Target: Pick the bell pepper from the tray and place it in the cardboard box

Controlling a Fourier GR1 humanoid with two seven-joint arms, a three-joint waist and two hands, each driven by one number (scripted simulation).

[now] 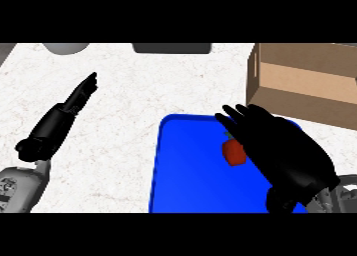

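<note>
Directly right hand (284,150) overlaps bell pepper (233,151) (tray (188,170)), cardboard box (306,80) beyond.

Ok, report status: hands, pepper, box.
Right hand open over the tray, beside the bell pepper. Left hand open, idle. Cardboard box open, nothing blocking.

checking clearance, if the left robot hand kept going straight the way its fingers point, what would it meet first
The left robot hand points up and slightly right over bare counter. Along that line the way looks free until the counter's far edge, where a dark grey object sits just right of the line; height is unclear.
</note>
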